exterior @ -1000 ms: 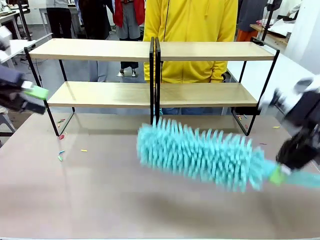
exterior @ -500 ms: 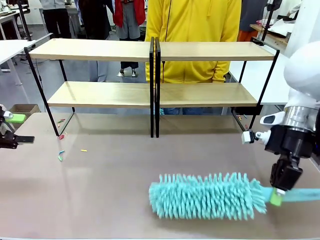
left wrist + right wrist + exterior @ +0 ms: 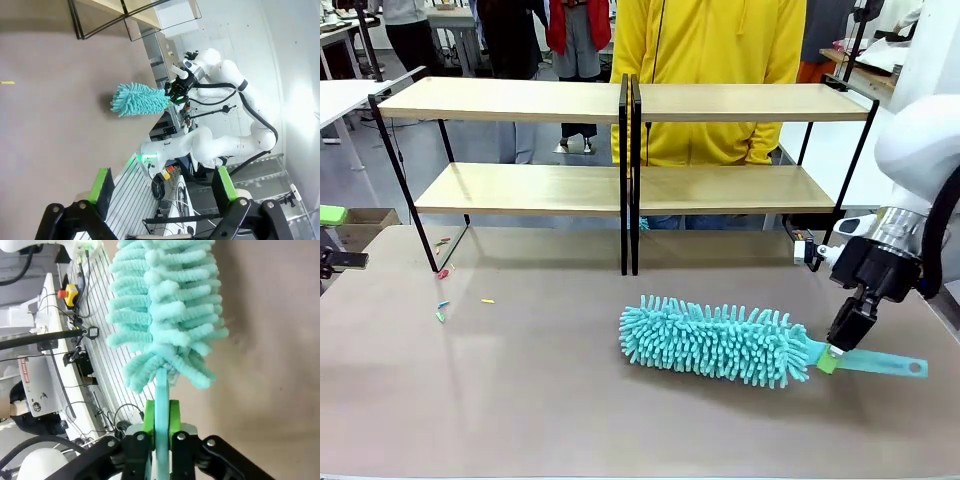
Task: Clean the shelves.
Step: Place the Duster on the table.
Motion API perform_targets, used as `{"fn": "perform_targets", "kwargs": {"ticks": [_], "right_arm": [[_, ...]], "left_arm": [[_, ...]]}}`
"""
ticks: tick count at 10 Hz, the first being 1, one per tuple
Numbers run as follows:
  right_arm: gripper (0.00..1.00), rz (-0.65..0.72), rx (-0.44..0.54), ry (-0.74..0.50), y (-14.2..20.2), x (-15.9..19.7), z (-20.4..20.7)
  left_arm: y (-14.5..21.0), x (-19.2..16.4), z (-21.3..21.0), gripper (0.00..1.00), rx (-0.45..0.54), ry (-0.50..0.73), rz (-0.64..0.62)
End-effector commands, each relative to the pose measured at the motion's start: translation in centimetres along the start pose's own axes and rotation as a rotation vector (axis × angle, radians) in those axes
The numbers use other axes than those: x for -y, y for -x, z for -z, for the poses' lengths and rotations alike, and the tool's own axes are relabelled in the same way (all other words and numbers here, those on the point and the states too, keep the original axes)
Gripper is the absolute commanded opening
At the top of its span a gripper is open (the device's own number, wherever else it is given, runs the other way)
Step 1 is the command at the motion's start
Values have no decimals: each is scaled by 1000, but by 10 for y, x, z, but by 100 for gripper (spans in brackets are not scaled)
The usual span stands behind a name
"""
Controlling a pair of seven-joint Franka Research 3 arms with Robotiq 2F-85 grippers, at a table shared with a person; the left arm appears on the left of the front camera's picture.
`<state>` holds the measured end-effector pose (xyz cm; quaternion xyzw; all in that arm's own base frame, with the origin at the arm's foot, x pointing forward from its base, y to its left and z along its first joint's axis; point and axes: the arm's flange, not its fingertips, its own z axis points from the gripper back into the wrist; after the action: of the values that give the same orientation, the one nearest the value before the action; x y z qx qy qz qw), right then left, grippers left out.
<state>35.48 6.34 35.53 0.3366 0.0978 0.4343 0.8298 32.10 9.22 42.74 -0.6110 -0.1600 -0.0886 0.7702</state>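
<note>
The shelves [image 3: 620,100] stand across the far side of the table, two joined racks with light wooden boards in black frames; a corner of the shelves [image 3: 135,15] also shows in the left wrist view. My right gripper [image 3: 830,356] [image 3: 161,421] is shut on the thin handle of a turquoise fluffy duster [image 3: 715,345] [image 3: 165,305] [image 3: 137,99]. The duster lies nearly level, low over the table in front of the right rack; I cannot tell whether it touches. My left gripper [image 3: 332,238] [image 3: 162,185] is at the far left table edge, open, with nothing between its fingers.
A person in a yellow hoodie [image 3: 705,40] stands right behind the shelves. Small coloured scraps [image 3: 440,300] lie on the brown table [image 3: 520,400] near the left rack's foot, a few more scraps [image 3: 802,236] by the right foot. Other people stand farther back.
The right gripper swung the duster down from a tilted pose in the air, then shifted it slightly toward the shelves. The left gripper drew back toward the left edge.
</note>
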Motion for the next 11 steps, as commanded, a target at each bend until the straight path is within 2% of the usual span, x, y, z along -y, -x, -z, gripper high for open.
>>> {"fn": "perform_targets", "kwargs": {"ticks": [1,2,3,4,5,6,8,9,10,11], "right_arm": [[13,-82,2,5,-8,6,-5],[13,-80,-23,1,-10,11,-6],[17,-93,-72,3,-12,16,-9],[69,-77,-95,14,-14,21,-16],[73,-63,-82,51,-15,27,-29],[100,-55,-34,102,-15,34,-48],[100,51,178,165,7,53,-90],[94,95,271,180,28,54,-103],[100,138,391,102,56,23,-112],[100,210,476,-110,76,-18,-109]], "left_arm": [[1,-3,4,100,18,27,21],[1,-3,4,100,18,27,21],[1,-3,4,100,18,27,21],[1,-3,4,100,18,27,21],[1,-3,4,100,18,27,21],[1,-3,4,100,18,27,21],[1,-3,4,100,18,27,21],[1,-3,4,100,18,27,21],[1,-3,4,100,18,27,21],[1,-3,4,100,18,27,21]]}}
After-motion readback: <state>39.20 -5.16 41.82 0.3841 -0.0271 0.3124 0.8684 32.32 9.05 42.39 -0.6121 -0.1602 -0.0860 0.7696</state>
